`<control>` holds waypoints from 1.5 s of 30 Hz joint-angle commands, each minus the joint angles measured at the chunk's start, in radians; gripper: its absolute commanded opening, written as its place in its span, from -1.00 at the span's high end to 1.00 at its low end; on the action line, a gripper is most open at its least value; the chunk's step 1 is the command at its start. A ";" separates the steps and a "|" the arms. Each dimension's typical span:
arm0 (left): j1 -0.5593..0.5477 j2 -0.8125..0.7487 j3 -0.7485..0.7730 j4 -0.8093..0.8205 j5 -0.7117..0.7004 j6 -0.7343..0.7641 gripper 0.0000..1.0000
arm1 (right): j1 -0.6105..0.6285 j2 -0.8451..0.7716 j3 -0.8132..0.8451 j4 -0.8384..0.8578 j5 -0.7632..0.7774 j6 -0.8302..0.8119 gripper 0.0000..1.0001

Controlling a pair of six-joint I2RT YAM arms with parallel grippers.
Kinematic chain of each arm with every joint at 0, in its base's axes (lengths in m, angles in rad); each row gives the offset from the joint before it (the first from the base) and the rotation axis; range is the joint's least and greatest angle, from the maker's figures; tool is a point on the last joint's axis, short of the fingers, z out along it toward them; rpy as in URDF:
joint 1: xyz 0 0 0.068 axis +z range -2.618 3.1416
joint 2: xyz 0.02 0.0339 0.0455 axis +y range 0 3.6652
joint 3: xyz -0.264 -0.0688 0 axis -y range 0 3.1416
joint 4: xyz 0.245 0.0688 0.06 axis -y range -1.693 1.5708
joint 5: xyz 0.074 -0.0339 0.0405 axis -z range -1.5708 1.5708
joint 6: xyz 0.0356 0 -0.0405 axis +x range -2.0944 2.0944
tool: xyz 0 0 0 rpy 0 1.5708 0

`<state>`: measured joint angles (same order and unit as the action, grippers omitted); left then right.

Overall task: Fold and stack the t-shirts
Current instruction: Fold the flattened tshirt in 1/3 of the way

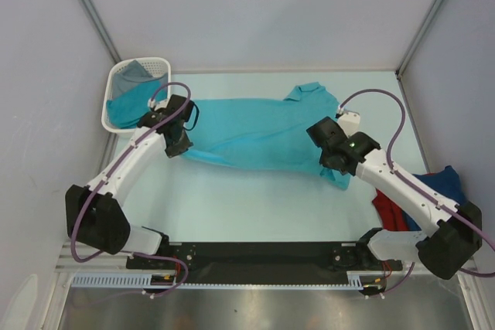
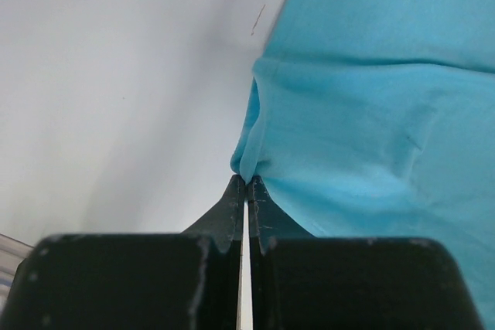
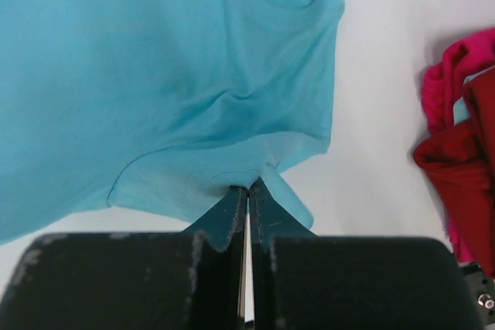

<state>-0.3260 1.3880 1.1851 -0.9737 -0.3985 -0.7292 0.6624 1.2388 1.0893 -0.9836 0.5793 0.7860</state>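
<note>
The left fingers (image 2: 232, 208) are pressed together on a bunched fold at the left edge of the teal t-shirt (image 2: 371, 113), with cloth puckering just at their tips. The right fingers (image 3: 232, 210) are likewise closed, pinching the near right corner of the same t-shirt, where the shoulder gathers into creases beside the neck opening. From above, the teal t-shirt (image 1: 255, 129) lies stretched sideways across the pale table (image 1: 255, 206), held at each end by one arm. Off its left end, on the far side, stands a white basket (image 1: 147, 61) holding a grey shirt (image 1: 138, 71) and some more teal cloth. Off its right end, nearer the arm bases, a red shirt (image 1: 389, 210) and a navy blue shirt (image 1: 442, 182) lie crumpled together at the table's edge, well apart from the teal one.
</note>
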 commanded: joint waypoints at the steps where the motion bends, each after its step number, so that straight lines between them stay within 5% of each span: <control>1: 0.022 0.016 0.068 -0.003 -0.026 0.025 1.00 | -0.059 -0.021 0.076 0.049 0.037 -0.073 1.00; 19: 0.045 0.091 0.125 0.016 -0.030 0.033 1.00 | -0.121 0.103 0.193 0.167 0.022 -0.177 1.00; 45: 0.096 0.374 0.297 0.043 -0.031 0.016 1.00 | -0.244 0.493 0.458 0.272 -0.013 -0.208 1.00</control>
<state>-0.2504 1.7443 1.4368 -0.9470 -0.4091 -0.7143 0.4286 1.6955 1.4761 -0.7422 0.5610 0.5751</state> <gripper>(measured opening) 0.010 0.012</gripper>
